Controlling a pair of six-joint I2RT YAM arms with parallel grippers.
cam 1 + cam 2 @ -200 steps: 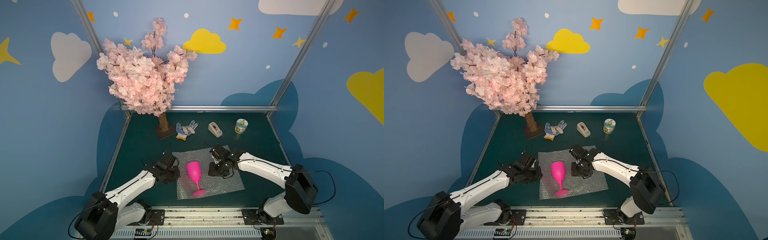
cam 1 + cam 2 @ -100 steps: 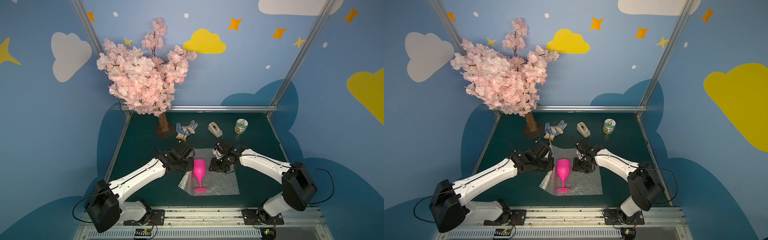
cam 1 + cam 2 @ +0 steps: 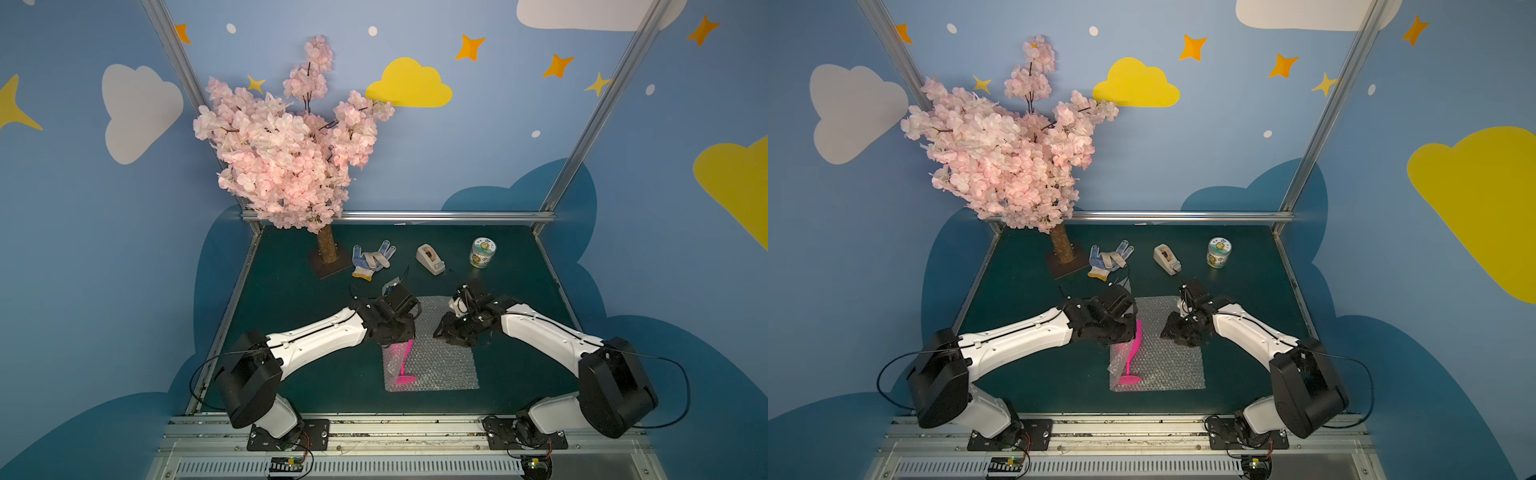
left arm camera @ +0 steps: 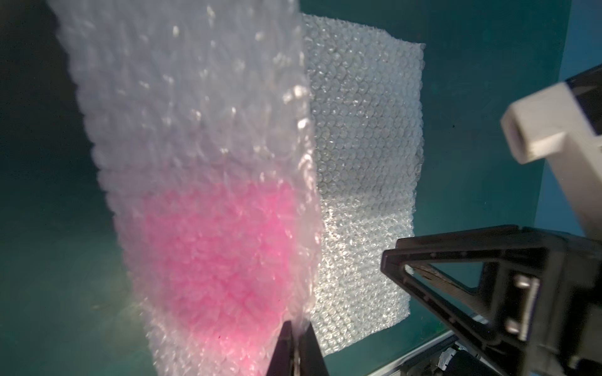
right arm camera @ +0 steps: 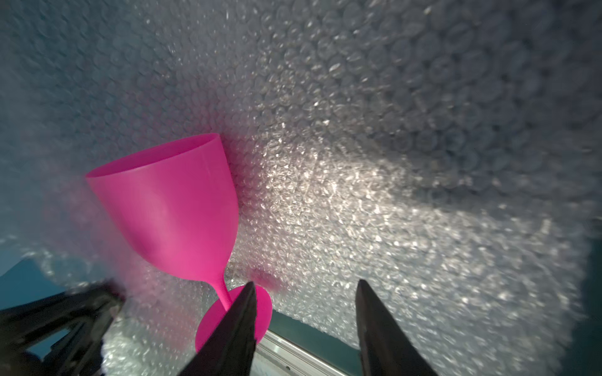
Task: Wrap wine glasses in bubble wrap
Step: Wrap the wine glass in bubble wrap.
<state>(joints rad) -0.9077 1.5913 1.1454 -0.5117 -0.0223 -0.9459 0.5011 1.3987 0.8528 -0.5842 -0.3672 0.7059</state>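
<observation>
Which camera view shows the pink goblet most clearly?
The right wrist view: the goblet shows bowl, stem, foot. Left wrist: a pink blur through the bubble wrap. Both top views: mostly stem and foot.

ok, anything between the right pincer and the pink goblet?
Nothing visible. In the right wrist view the open right pincer faces the bare magenta plastic goblet on the clear bubble-wrap sheet. The only cover is the flap that the shut left pincer holds up on the goblet's far side.
</observation>
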